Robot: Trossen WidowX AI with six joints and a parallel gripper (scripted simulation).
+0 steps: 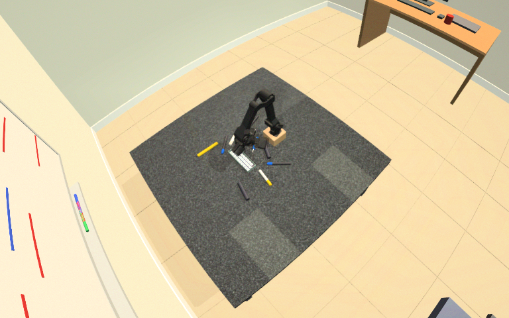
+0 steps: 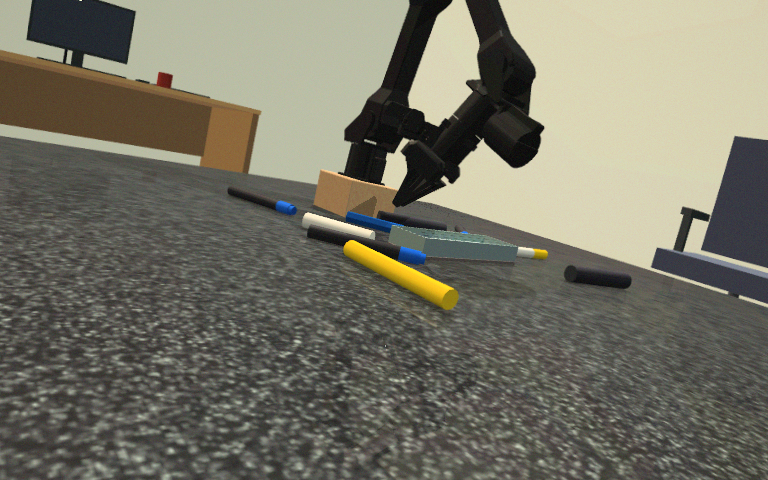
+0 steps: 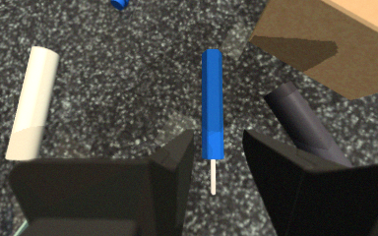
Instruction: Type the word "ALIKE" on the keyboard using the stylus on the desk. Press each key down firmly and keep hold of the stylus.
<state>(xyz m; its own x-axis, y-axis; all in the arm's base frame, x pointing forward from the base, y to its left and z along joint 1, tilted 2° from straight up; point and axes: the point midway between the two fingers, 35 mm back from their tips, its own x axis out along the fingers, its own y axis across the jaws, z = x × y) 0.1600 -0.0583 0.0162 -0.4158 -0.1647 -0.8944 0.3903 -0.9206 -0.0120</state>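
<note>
Blue stylus (image 3: 212, 103) flat (white tip toward open pincer (image 3: 218, 136) (image 2: 398, 202)), axis lengthwise between fingers.

No text, labels, brands or numbers could be read; the markings on the white keys of the keyboard (image 1: 242, 160) (image 2: 470, 249) were too small to make out.

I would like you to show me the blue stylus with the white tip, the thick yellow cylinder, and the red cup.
Blue stylus with white tip (image 3: 212, 98): wrist view, its barrel.
Yellow cylinder (image 1: 207, 149) (image 2: 399, 273): top and exterior views, its middle.
Red cup (image 1: 448, 19) (image 2: 164, 80): top and exterior views, its side.
</note>
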